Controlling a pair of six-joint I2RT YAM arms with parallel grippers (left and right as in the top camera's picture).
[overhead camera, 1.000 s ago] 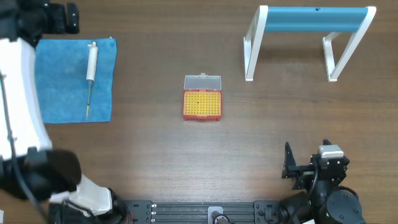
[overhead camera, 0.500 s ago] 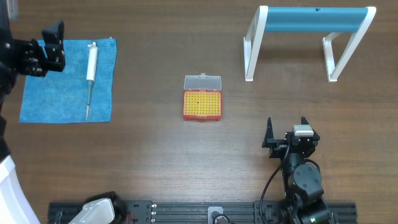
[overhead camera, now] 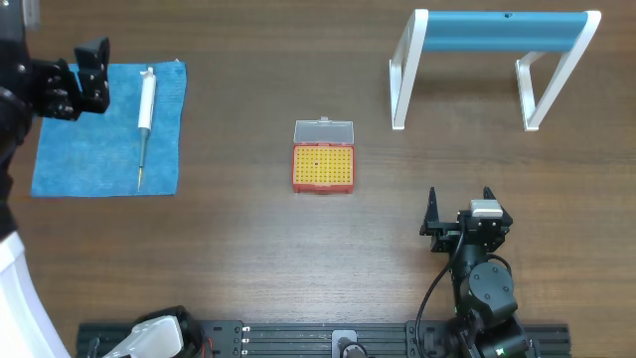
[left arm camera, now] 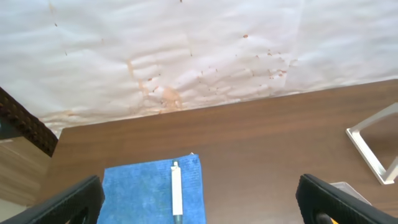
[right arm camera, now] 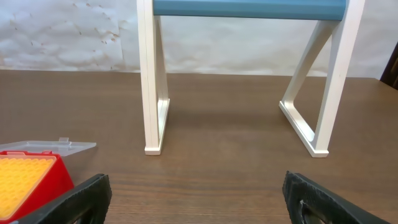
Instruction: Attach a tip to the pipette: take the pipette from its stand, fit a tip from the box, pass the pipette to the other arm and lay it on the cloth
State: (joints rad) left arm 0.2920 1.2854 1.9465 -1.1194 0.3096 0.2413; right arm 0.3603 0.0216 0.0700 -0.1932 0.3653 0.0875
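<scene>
Both grippers empty, pipette lying on the cloth.

Near the table's front edge, right of middle, the right gripper sits low on its folded arm. Its fingers are spread wide with nothing between them, and it faces the far edge. Farther in, around the table's middle, the tip box stands with its clear lid open, between the two grippers and well apart from both. By the left edge the pipette lies along the blue cloth, tip toward the front edge. The left gripper hangs lifted by the cloth's left side, fingers wide apart and empty, clear of the pipette. The stand spans the far right corner.
</scene>
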